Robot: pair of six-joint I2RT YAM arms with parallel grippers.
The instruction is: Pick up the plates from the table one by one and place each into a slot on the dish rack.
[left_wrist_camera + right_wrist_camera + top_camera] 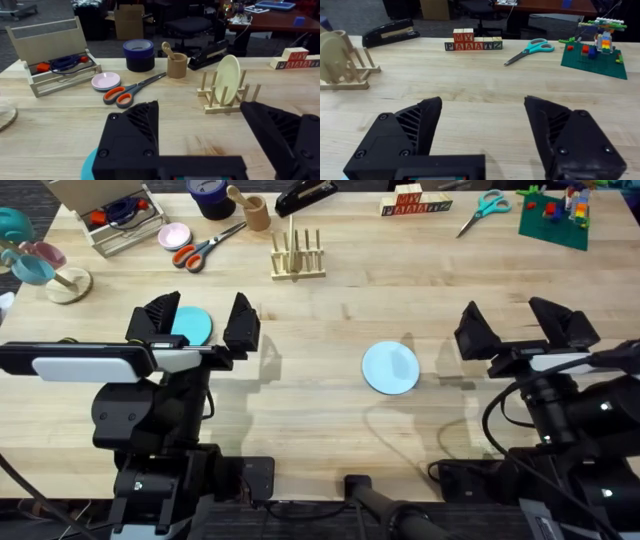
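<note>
A teal plate lies flat on the table at the left, and my left gripper hovers over it, open, one finger on each side. In the left wrist view a sliver of the teal plate shows beside the open left gripper. A pale blue plate lies flat near the table's middle. My right gripper is open to its right, holding nothing. The dish rack stands farther back, with a cream plate upright between its pegs. The right wrist view catches the rack beyond the open right gripper.
Behind the rack stand a wooden cup with spoon, tape roll and stapler. Orange scissors, a pink dish and a wooden box lie back left. Letter blocks, teal scissors and a green baseplate lie back right.
</note>
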